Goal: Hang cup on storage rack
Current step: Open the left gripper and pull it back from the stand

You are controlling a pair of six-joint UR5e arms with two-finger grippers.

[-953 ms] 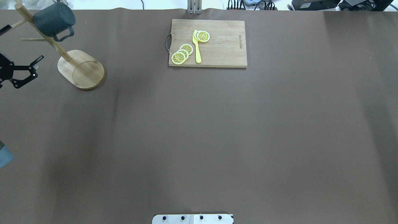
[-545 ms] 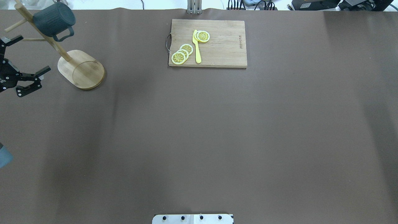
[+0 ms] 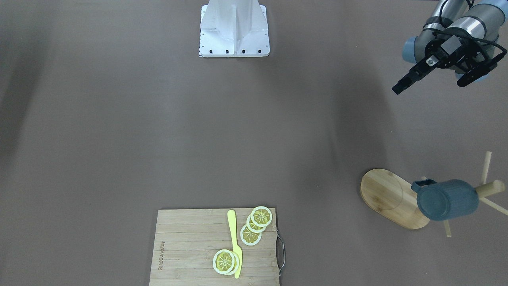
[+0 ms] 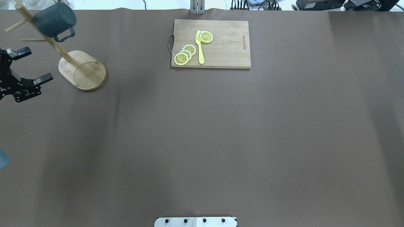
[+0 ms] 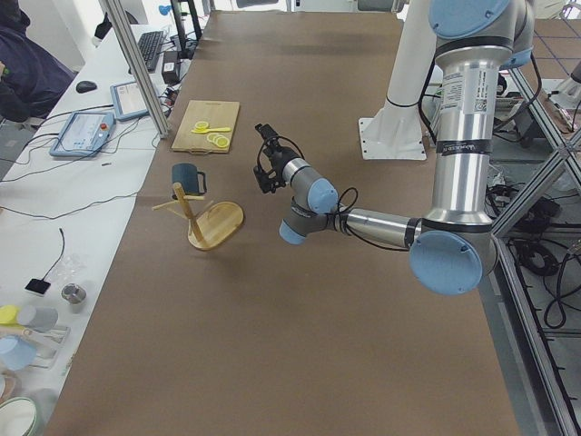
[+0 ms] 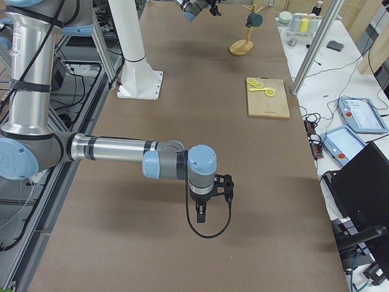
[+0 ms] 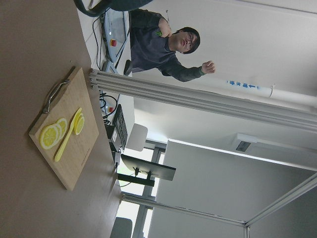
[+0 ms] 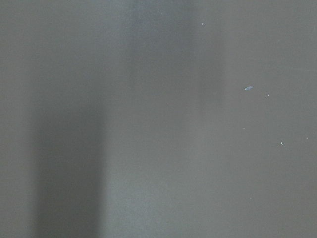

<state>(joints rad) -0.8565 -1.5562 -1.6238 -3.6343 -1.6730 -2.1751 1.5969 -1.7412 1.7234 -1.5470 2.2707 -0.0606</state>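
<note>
The dark teal cup (image 4: 55, 19) hangs with its mouth over a peg of the wooden storage rack (image 4: 82, 71) at the table's far left; both also show in the front view, the cup (image 3: 446, 200) above the rack's oval base (image 3: 387, 196). My left gripper (image 4: 37, 64) is open and empty, apart from the rack on its far-right side; it also shows in the front view (image 3: 430, 86). My right gripper (image 6: 203, 214) shows only in the exterior right view, low over bare table far from the rack; I cannot tell whether it is open or shut.
A wooden cutting board (image 4: 227, 47) with lemon slices (image 4: 184, 54) and a yellow knife (image 4: 199, 47) lies at the far middle of the table. The robot's white base plate (image 3: 234, 29) stands at the near edge. Operators' desks with equipment line the far side.
My left gripper has turned, its fingers still wide open, and shifted slightly toward the near side. The cup stays hanging on the rack.
</note>
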